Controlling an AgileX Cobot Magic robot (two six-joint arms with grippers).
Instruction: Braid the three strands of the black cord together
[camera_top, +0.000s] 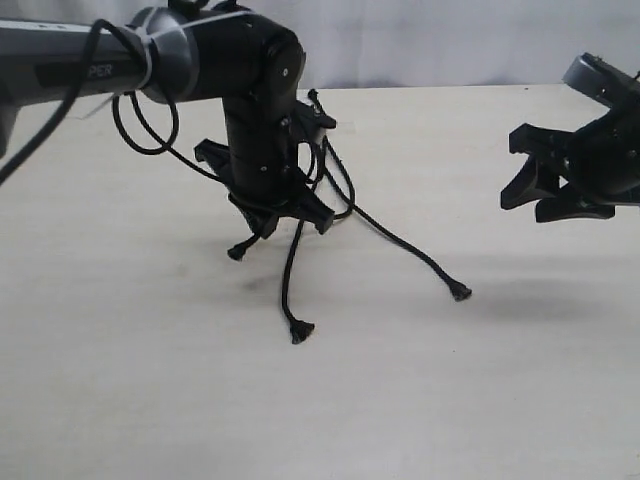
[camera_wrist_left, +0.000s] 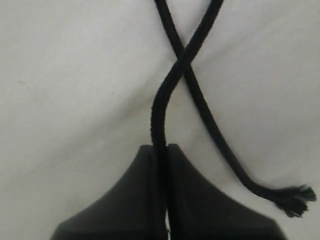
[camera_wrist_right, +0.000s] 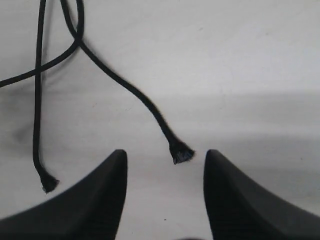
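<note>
The black cord (camera_wrist_left: 182, 65) sprawls under the left gripper (camera_wrist_left: 160, 151), whose arm bends steeply down. The three strands (camera_top: 300, 330) fan out from that gripper, two crossing, tips frayed. Its fingers pinch one strand; the right gripper (camera_wrist_right: 165, 155), well apart, gapes empty.

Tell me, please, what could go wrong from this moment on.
1. The left gripper is shut on the held strand, which crosses a second strand close by; pulling may drag both.
2. The open right gripper seems lined up with only a flared tip; closing there may miss.
</note>
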